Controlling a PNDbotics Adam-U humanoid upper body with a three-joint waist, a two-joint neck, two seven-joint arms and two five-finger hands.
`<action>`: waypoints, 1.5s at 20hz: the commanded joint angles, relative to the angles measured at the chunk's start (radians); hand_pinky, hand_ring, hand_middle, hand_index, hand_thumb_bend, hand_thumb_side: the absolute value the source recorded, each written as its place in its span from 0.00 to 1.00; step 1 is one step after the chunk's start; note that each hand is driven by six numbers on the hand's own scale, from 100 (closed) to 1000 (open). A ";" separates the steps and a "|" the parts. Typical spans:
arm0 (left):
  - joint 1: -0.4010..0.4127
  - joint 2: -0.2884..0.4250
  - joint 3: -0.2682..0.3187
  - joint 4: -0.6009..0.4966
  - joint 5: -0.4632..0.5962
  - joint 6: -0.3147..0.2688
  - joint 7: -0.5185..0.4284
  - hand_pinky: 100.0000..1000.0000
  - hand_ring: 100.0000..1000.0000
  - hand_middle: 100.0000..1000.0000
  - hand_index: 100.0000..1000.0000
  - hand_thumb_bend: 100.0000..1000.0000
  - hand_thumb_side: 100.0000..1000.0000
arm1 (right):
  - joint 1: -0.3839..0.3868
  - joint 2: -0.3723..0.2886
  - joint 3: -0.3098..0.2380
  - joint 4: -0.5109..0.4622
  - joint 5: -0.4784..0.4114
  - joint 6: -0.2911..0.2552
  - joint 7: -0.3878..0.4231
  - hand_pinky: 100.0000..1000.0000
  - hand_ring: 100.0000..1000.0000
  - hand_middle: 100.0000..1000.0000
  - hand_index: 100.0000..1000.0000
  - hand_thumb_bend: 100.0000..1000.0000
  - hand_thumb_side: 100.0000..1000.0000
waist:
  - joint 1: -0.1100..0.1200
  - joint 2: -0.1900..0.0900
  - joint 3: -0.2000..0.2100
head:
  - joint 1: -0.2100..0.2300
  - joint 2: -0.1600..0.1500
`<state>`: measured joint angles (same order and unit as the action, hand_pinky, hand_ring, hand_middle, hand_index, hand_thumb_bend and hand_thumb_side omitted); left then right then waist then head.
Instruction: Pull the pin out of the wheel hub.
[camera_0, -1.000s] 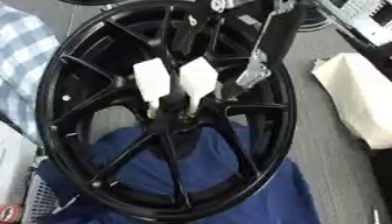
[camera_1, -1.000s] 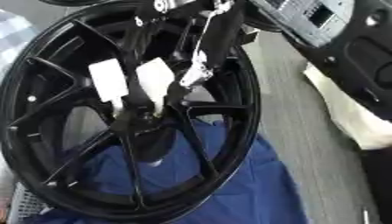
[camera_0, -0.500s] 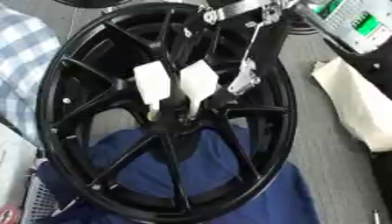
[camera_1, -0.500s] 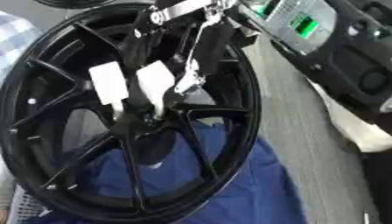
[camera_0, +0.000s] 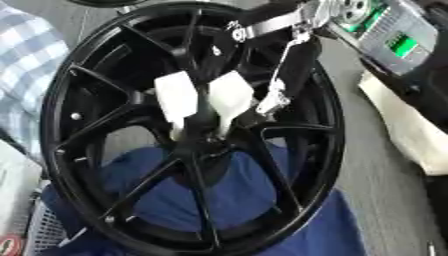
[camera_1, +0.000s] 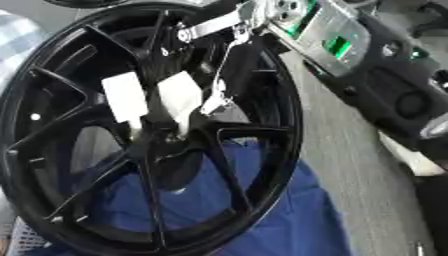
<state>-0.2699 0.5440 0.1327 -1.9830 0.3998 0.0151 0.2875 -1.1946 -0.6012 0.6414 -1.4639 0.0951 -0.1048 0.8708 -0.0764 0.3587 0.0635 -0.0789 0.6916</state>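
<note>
— Where the spokes meet, can you spot the pin (camera_0: 203, 102)?
— I think so: two white tabs stand side by side at the centre of the wheel hub (camera_0: 197, 145), with a pale stem under each running down to the hub. It looks seated, not out yet.
— And the hand?
— The right hand (camera_0: 278, 95) comes in from the upper right, black with silver links, and its tip sits just beside the right-hand white tab. Whether it touches or pinches the tab, I cannot tell; I cannot say if it is open or closed. No left hand shows anywhere.
— So which step is this?
— The approach and grasp, I'd judge. Next it needs to close on the white tabs and draw straight out along the stems' line, away from the hub face.
— Any room for that?
— Spokes crowd both sides of the tabs, so sideways play is tight. Toward us it's free. The black rim (camera_0: 325, 150) curves close by the arm, a blue cloth (camera_0: 236, 195) lies under the wheel, and grey worktop (camera_1: 350, 150) is open to the right.
</note>
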 joint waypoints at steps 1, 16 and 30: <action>-0.012 0.017 0.004 -0.017 0.004 -0.001 -0.003 0.78 0.76 0.71 0.75 0.51 0.41 | -0.014 -0.009 -0.011 -0.001 -0.010 0.012 -0.010 0.86 0.79 0.58 0.73 0.39 0.30 | 0.005 -0.016 0.003 | 0.008 -0.011; -0.011 0.015 0.007 -0.017 0.004 -0.002 -0.001 0.78 0.76 0.71 0.75 0.51 0.41 | -0.016 -0.001 -0.001 -0.013 -0.074 0.094 -0.023 0.81 0.67 0.38 0.52 0.15 0.00 | 0.001 -0.018 0.001 | 0.009 -0.010; 0.006 0.014 0.021 -0.017 0.004 -0.004 0.018 0.78 0.76 0.71 0.75 0.51 0.41 | -0.027 -0.040 -0.053 -0.122 -0.219 0.267 -0.115 0.79 0.58 0.31 0.42 0.12 0.21 | 0.015 -0.057 -0.009 | 0.002 0.027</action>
<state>-0.2617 0.5437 0.1401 -1.9831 0.4004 0.0118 0.2997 -1.2007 -0.6123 0.6118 -1.5619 -0.1066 0.1464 0.7650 -0.0677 0.3296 0.0550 -0.0736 0.7193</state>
